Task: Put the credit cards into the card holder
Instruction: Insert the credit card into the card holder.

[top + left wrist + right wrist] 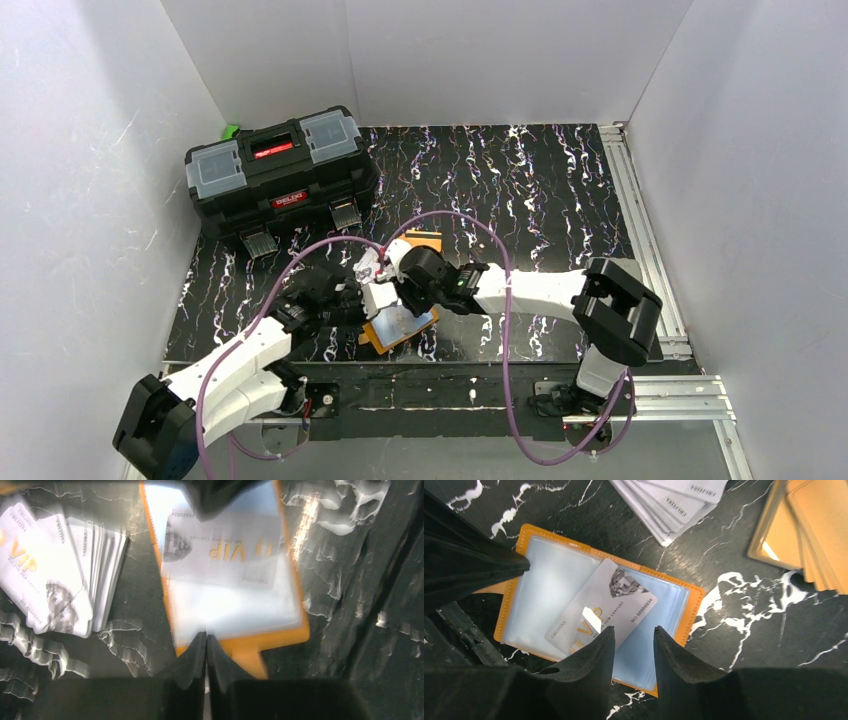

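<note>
Right gripper [633, 632] hangs low over the open card holder [541, 585], fingers parted and nothing pinched between them; blue-grey sleeve shows straight through the gap. One finger overlaps the lower edge of a white VIP card [604, 607], and that card lies slantwise on top of the holder's clear sleeves. Whether any of it is tucked into a pocket, I cannot tell. On the holder's other side sits the left gripper [206, 639], clenched tight with nothing visible between its fingers, its tip right at the orange edge beside the snap tab. The holder lies spread flat on the black marbled table [749, 630], near the front edge between the two arms. Just beside it, a fanned stack of white cards [674, 505]. Further off, apart from the holder, a pile of orange cards [809, 535]. Far back-left stands a black toolbox [280, 170], well apart from the action.
</note>
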Controlling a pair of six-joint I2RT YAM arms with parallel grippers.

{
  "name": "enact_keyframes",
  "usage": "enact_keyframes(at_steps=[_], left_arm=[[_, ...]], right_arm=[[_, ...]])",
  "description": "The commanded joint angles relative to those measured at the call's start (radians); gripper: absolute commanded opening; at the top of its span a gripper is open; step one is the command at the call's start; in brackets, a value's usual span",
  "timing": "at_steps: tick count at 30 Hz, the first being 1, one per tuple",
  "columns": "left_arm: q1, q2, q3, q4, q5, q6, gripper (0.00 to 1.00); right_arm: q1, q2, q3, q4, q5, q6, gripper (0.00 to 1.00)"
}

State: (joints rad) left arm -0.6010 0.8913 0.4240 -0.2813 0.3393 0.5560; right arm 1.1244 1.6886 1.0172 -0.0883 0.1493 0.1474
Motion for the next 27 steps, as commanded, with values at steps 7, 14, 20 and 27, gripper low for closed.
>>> enact_keyframes(at_steps=[7,14,20,27], left_arm=[[0.004,-0.139,-0.147,0.015,0.02,0.115,0.0],[0.004,-0.14,-0.162,0.054,0.01,0.151,0.0],[0.004,-0.089,-0.155,0.098,0.01,0.199,0.0],[0.004,-0.038,-0.186,0.173,0.013,0.28,0.0]], right_arm=[[-0.08,-0.026,0.04,0.065,-0.118,0.06,0.42],[-0.091,0.046,0.069,0.143,-0.156,0.085,0.41],[-0.112,0.114,0.113,0.169,-0.176,0.077,0.4],[-0.137,0.156,0.105,0.217,-0.163,0.088,0.39]])
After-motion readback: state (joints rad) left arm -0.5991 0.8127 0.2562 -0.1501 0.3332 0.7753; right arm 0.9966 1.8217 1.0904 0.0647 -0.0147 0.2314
